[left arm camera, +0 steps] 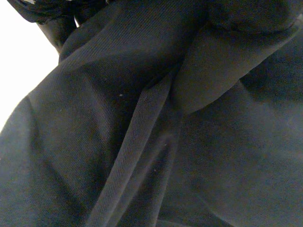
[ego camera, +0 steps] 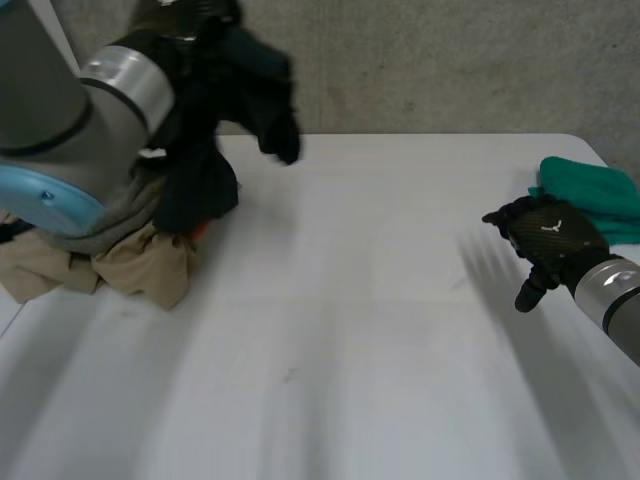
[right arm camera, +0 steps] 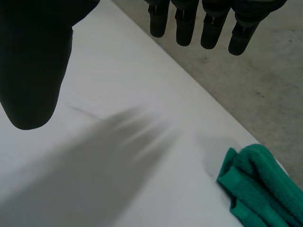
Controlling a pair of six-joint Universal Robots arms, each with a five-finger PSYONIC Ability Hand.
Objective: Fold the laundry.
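A dark navy garment [ego camera: 215, 150] hangs from my left hand [ego camera: 185, 25] at the table's far left, lifted above a pile of laundry [ego camera: 130, 265] of tan and grey cloth. In the left wrist view the dark garment [left arm camera: 118, 142] lies in folds right against the palm, and the thumb [left arm camera: 213, 66] presses into it. My right hand [ego camera: 548, 235] hovers open over the table's right side, with straight fingers [right arm camera: 184, 23], thumb [right arm camera: 33, 61] apart and nothing in it.
A folded green cloth [ego camera: 595, 190] lies at the far right corner, just beyond my right hand, and shows past its fingertips as the green cloth [right arm camera: 258, 184]. The white table [ego camera: 350, 330] is bare across its middle and front. A concrete wall stands beyond the far edge.
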